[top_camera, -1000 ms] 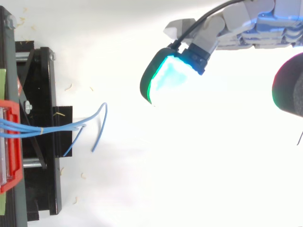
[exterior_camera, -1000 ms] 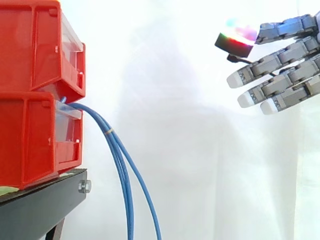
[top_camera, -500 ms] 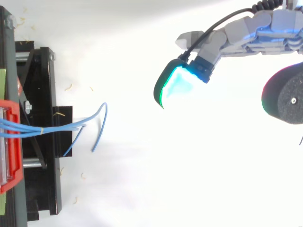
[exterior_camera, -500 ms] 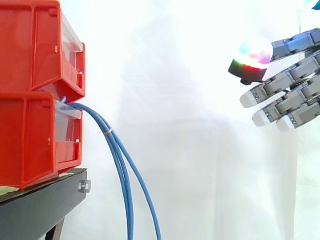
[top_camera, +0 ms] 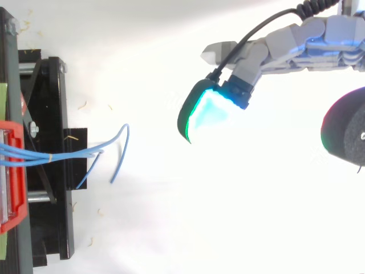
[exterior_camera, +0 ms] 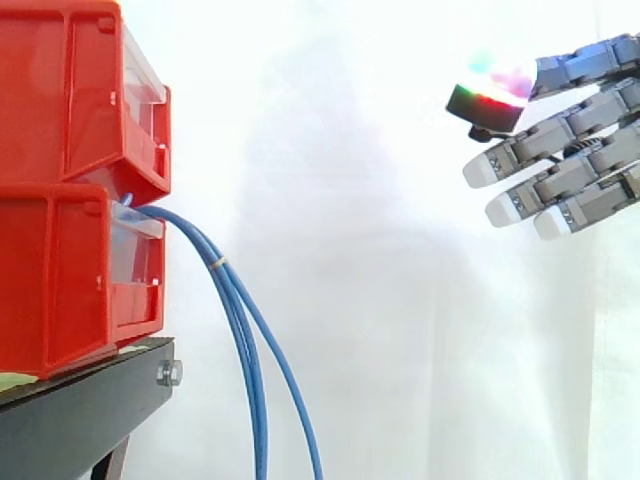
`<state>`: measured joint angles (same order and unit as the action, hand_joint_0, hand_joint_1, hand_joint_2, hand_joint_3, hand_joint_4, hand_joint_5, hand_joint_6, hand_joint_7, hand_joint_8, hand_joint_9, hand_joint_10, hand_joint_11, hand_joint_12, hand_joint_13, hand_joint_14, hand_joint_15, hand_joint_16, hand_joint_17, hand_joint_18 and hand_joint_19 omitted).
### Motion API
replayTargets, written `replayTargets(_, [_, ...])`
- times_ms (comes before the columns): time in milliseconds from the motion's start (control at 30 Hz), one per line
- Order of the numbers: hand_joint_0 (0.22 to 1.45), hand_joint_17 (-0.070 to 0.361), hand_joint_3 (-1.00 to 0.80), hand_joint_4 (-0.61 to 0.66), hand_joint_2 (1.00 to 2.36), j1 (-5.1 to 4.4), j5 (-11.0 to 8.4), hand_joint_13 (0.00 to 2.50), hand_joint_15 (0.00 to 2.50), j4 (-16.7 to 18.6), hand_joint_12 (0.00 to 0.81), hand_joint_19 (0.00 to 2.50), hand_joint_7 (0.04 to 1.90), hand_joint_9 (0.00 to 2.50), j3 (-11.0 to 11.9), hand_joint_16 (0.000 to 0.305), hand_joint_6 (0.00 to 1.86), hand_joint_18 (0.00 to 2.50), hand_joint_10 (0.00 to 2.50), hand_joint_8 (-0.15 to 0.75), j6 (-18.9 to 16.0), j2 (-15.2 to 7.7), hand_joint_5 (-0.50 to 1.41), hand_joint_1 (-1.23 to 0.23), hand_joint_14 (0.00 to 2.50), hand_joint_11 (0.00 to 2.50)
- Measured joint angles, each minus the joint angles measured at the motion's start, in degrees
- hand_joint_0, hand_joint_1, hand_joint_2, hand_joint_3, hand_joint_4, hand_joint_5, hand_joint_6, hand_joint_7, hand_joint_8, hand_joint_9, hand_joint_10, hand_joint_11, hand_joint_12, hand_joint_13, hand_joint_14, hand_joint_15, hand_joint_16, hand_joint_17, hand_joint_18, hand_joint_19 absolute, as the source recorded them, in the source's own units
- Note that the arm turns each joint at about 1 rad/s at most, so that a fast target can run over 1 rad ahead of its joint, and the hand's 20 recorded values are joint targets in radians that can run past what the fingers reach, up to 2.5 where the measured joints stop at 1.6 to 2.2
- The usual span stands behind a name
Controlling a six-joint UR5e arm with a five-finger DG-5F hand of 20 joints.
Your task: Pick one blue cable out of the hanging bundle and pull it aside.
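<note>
Hovering well apart from the blue cables (exterior_camera: pixel 218 262) hanging over the lower red bin's (exterior_camera: pixel 60 280) front edge, my hand (exterior_camera: pixel 560 135) is spread, holding nothing.

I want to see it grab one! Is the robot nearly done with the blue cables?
Not yet. Nothing looks done: the blue cables hang bunched together from the lower red bin. The hand is well away from them, fingers straight, holding nothing. Left to do: reach in, pick one cable, pull it aside.
</note>
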<state>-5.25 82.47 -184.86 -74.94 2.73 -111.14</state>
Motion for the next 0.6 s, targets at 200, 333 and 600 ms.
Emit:
replayTargets(200, [0.46, 0.141, -0.50, 0.14, 1.00, -0.38, -0.24, 0.00, 0.08, 1.19, 0.358, 0.13, 0.69, 0.08, -0.01, 0.063, 0.50, 0.00, 0.00, 0.235, 0.56, -1.03, -0.28, -0.38, 0.00, 0.00])
replayTargets(333, [0.46, 0.140, -0.50, 0.15, 1.00, -0.62, -0.28, 0.01, 0.08, 1.56, 0.358, 0.13, 0.69, 0.10, -0.02, 0.062, 0.50, 0.00, 0.00, 0.241, 0.68, -1.86, -0.27, -0.38, 0.00, 0.00])
replayTargets(600, [0.47, 0.139, -0.50, 0.20, 1.00, -0.89, -2.44, 0.08, 0.07, 2.61, 0.359, 0.13, 0.69, 0.18, -0.03, 0.062, 0.50, 0.00, 0.00, 0.261, 0.81, -4.10, -0.25, -0.41, 0.00, 0.00])
